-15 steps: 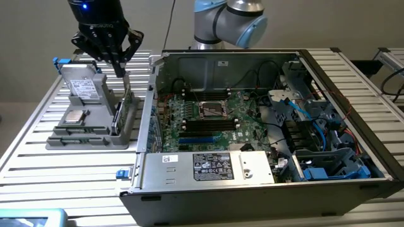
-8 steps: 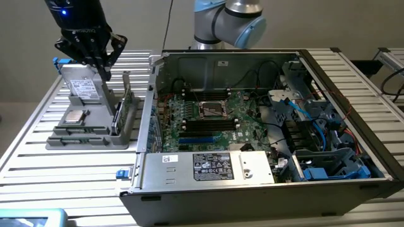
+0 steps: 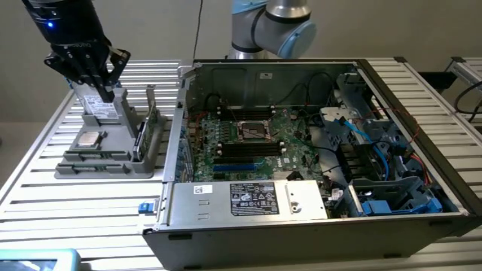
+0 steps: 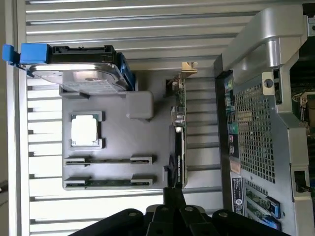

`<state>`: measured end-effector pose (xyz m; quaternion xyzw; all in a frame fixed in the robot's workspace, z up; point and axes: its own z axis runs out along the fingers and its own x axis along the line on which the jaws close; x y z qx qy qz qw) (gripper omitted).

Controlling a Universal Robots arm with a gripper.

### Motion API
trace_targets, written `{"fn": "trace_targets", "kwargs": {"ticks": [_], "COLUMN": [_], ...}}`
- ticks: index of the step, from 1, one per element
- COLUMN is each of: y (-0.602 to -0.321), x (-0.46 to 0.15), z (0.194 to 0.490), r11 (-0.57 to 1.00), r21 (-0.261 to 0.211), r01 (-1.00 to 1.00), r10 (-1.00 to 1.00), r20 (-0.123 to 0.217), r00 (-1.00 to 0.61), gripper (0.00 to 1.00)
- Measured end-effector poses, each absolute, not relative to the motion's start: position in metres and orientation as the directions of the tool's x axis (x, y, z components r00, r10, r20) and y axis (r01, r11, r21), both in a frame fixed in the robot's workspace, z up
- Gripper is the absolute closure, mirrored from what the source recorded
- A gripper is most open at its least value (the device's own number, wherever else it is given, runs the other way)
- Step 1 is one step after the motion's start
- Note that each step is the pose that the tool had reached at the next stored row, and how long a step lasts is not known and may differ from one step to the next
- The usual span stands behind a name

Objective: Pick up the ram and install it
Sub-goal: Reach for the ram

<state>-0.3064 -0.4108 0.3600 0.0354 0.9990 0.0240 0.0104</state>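
Note:
Two slim dark-green ram sticks (image 4: 108,161) (image 4: 107,182) lie in grooves of a grey holder tray (image 4: 118,142) next to the open computer case. In the exterior view the ram (image 3: 92,154) sits at the near end of that tray (image 3: 105,169). My gripper (image 3: 107,93) hangs high above the tray's nearer right part, with its dark fingers pressed together and nothing between them. The wrist view looks down on the tray from above, with the shut gripper (image 4: 173,197) at the picture's edge. The motherboard (image 3: 249,141) lies exposed inside the case.
The tray also holds a square silver processor (image 4: 86,130), a hard drive in a blue bracket (image 4: 74,64), and an expansion card standing on edge (image 4: 179,137). The case's metal side wall (image 3: 175,141) rises right beside the tray. Cables and drive cages crowd the case at the exterior view's right.

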Motion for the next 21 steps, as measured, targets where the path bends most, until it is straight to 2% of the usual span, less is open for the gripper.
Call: {"fn": "trace_targets", "kwargs": {"ticks": [12,21], "y": [-0.411,-0.411], "x": [-0.360,-0.367], "z": [0.353,0.343], "r11": [0.996,0.996], "r21": [0.049,0.047], "r01": [0.070,0.070], "r10": [0.071,0.071], "r20": [-0.019,-0.018], "r00": [-0.997,-0.997], "gripper": [0.89,0.89]}}
